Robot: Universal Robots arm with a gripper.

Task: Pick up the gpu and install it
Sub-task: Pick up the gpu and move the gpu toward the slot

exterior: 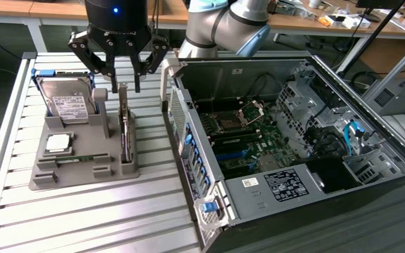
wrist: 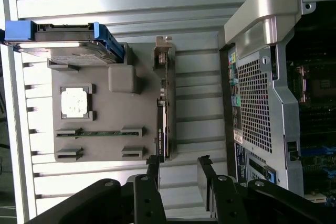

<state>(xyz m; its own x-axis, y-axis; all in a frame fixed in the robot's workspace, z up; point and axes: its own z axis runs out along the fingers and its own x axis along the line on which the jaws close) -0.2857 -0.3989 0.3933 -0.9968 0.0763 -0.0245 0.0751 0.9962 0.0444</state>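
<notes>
A: Exterior view, big stuff first; slatted tabletop [exterior: 83, 221]; open computer case [exterior: 259, 192] at the exterior view's right, motherboard [exterior: 244, 142] exposed; grey parts holder [exterior: 83, 169] on the tabletop just beside the case.

B: Tool?

A: Tool [exterior: 126, 84] hangs over the holder's far end; fingers spread, nothing between them; tips just above the gpu [exterior: 124, 134], seemingly one on either side of its top edge; can't make out any contact.

B: Which step?

A: Pick-up, at the approach, by my read; nothing grasped; install not begun, no card standing on the motherboard.

B: What does the grasp call for?

A: Judgement only; thin card on edge in a slot, so the fingers must straddle it squarely and close on the flat faces; a straight-up pull, or it may bind in the holder. In the wrist view the gpu [wrist: 164, 119] lines up nearer one finger [wrist: 154, 178] than the other; centring matters.

B: How does the card look?

A: Thin, flat, dark; stands on its long edge in the holder slot nearest the case; silver bracket [exterior: 123, 100] at the far end, under the tool; fan face not readable, both views catch it edge-on; looks rigid, with little surface to pinch.
</notes>
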